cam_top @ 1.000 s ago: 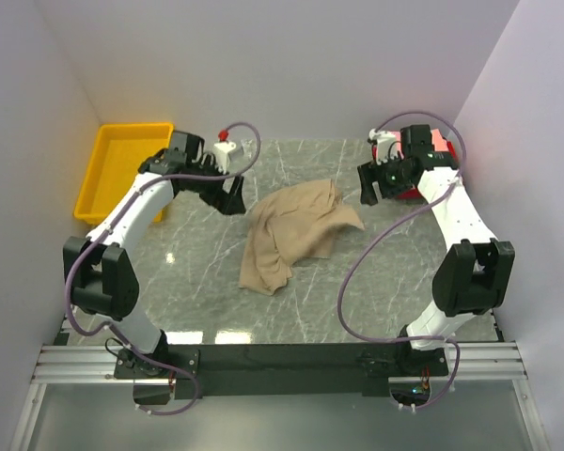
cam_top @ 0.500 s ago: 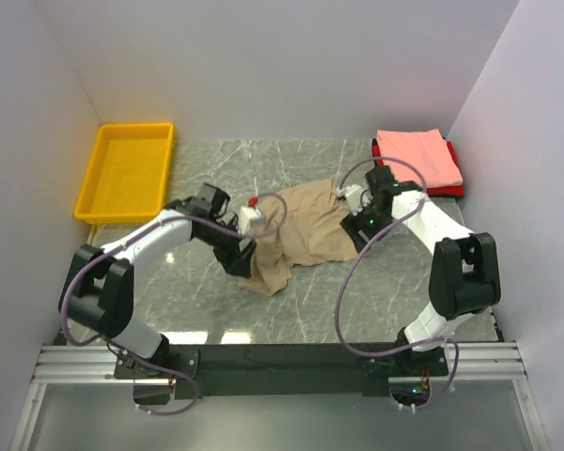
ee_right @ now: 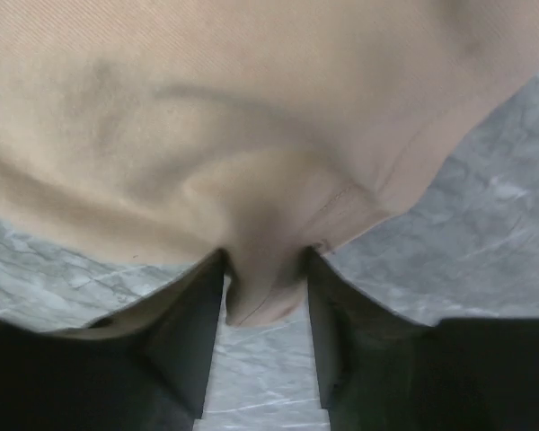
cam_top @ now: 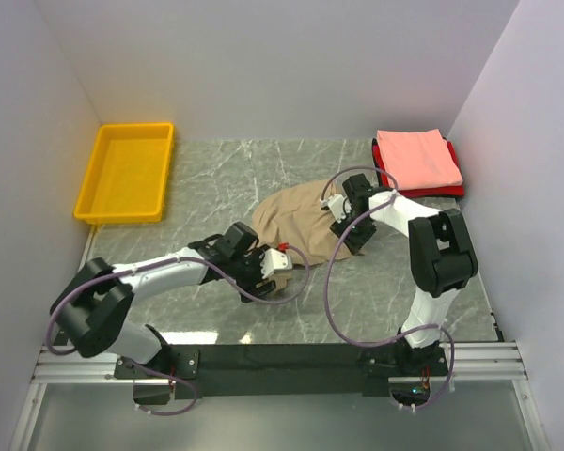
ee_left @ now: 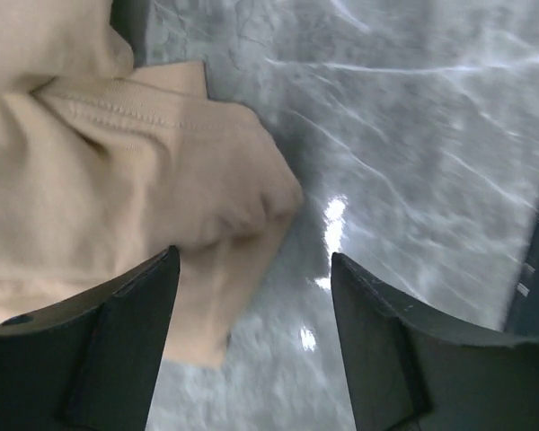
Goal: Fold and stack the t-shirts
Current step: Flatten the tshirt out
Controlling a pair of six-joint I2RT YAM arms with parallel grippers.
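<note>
The left fingers [ee_left: 126,341] have been carried from the far-left part of the bench [cam_top: 395,282] down to the near corner of the tan t-shirt [cam_top: 296,218], where they are now held wide apart over the hem. The right fingers [ee_right: 175,350] have been brought from the far right to the shirt's right edge, and a fold of cloth now lies between them. The pink t-shirt [cam_top: 415,155], hidden by the right arm a second ago, has been uncovered.

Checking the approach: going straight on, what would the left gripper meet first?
Probably the tan t-shirt, whose corner lies ahead of the open left gripper; depth is unclear.
</note>
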